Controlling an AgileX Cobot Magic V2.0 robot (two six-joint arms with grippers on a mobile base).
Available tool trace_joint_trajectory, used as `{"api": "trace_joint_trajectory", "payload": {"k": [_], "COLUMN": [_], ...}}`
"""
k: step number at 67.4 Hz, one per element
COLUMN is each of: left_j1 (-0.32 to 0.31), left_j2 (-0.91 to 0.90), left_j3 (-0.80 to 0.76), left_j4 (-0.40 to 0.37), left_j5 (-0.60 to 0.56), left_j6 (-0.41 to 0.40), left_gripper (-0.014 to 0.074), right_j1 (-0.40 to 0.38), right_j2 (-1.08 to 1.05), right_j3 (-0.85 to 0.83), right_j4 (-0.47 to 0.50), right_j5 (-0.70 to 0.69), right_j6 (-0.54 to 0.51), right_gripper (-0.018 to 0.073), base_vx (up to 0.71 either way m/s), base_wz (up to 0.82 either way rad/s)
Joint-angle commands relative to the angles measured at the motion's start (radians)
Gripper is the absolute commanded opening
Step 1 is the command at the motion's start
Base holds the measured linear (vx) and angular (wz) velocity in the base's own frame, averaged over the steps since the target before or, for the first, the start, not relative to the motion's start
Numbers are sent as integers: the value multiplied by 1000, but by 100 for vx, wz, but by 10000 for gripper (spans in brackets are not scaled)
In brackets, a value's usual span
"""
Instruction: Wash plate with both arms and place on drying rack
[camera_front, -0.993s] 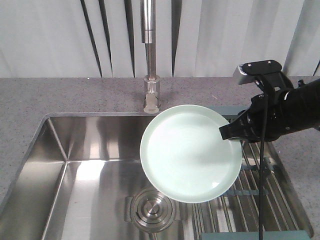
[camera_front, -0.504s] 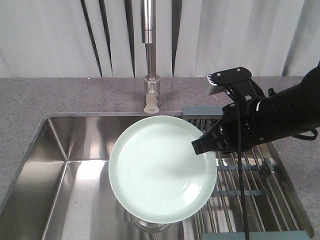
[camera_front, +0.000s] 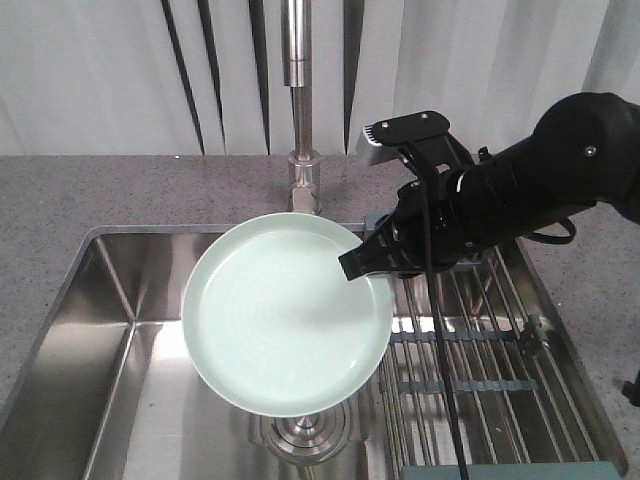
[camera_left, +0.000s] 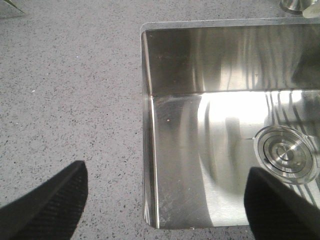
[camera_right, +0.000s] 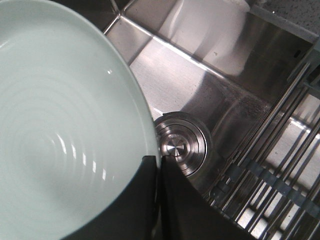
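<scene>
Now over the basin: the round pale mint-green plastic plate (camera_front: 288, 314) hangs from the black right gripper (camera_front: 362, 262), clear of the rack.

Within the last second the plate has travelled leftward off the steel-wire drying rack (camera_front: 480, 330) with grey-green end pieces and is now above the stainless steel sink basin (camera_front: 110, 300), just in front of the tall steel faucet (camera_front: 297, 100), face up and near level. Judgement: washing is being set up; racking is not yet due. The right gripper's jaws are closed on the plate's right-hand rim, which sits between the two fingers in the wrist view; the rest of the plate projects away from them above the round steel drain (camera_right: 177, 145). The black left gripper (camera_left: 165, 200) stands wide open and empty over the basin's left wall and the grey speckled countertop (camera_left: 70, 100), well apart from the plate.
</scene>
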Motion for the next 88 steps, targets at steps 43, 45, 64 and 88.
{"api": "trace_joint_trajectory", "payload": {"k": [43, 45, 64, 88], "left_j1": [2, 2, 2, 2], "left_j2": [9, 9, 9, 9], "left_j3": [-24, -24, -24, -24], "left_j4": [-2, -2, -2, -2], "left_j5": [-56, -56, -56, -56], "left_j6": [-9, -9, -9, -9], "left_gripper": [587, 587, 587, 587], "right_j1": [-79, -90, -214, -282], "right_j2": [219, 224, 239, 105], "right_j3": [-394, -409, -450, -262], "right_j4": [17, 17, 13, -4], "right_j5": [44, 47, 87, 3], "right_j6": [-52, -54, -67, -82], "right_gripper": [-1, -1, -1, -1], "base_vx": [0, 0, 0, 0], "base_wz": [0, 0, 0, 0]}}
